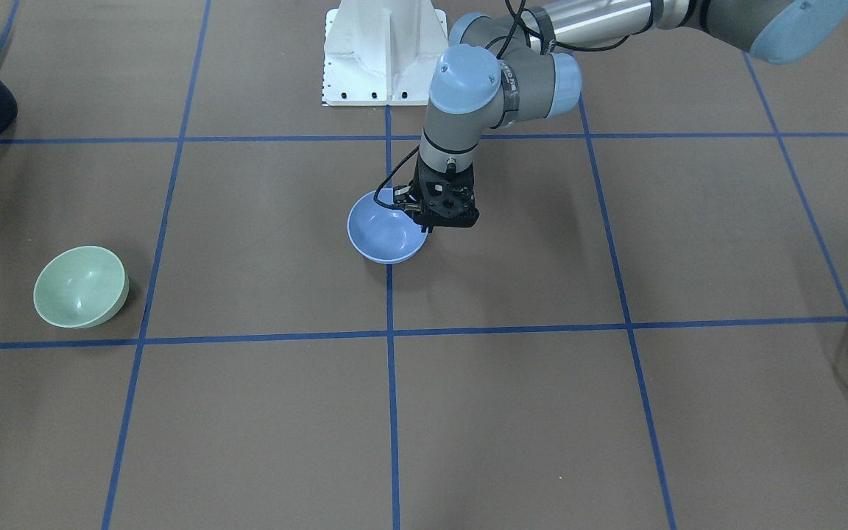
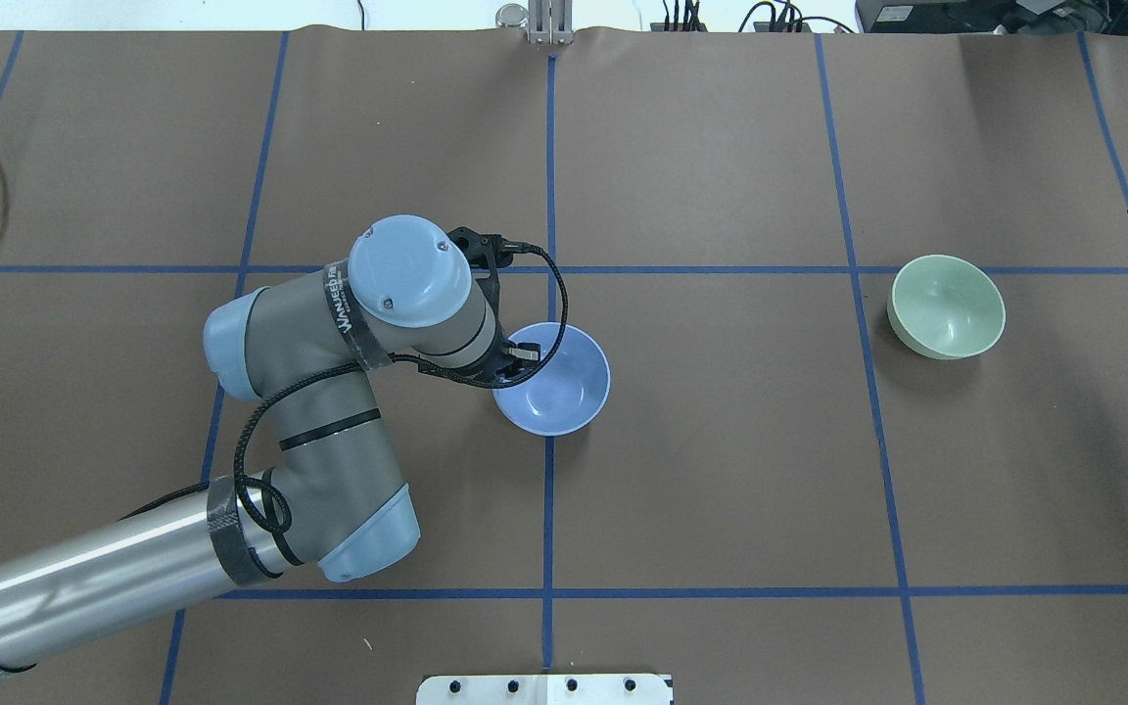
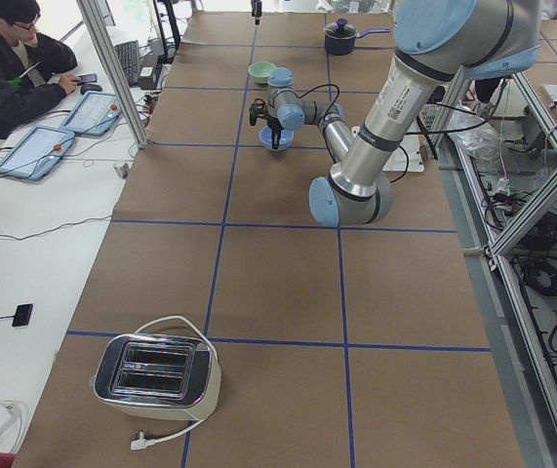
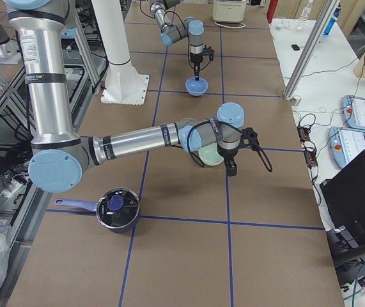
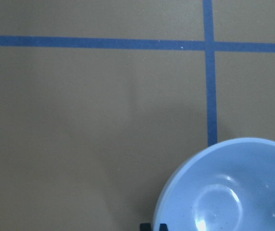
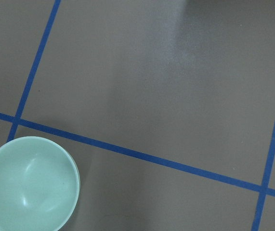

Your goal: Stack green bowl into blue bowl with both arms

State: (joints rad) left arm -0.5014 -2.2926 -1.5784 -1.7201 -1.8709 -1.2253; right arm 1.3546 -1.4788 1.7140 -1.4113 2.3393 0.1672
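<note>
Left gripper is at the near rim of the blue bowl, narrowed onto it, apparently with one finger inside the wall and one outside; the arm's wrist hides most of the pinch from above, so the grip is a likely reading rather than a sure one. This bowl sits at the middle of the table, over one of the blue tape lines, and whether it is raised off the surface cannot be told. Well apart, on the robot's right, the green bowl stands upright and untouched. The right gripper hangs beside it, pointing down, and it is wide open. The step in hand looks like placing the blue bowl as the receiver. To do that well, the left arm should keep the glossy rim level, set the base flat, then release and rise straight up, so that nothing nudges the bowl and the centre is free for the green one.
</note>
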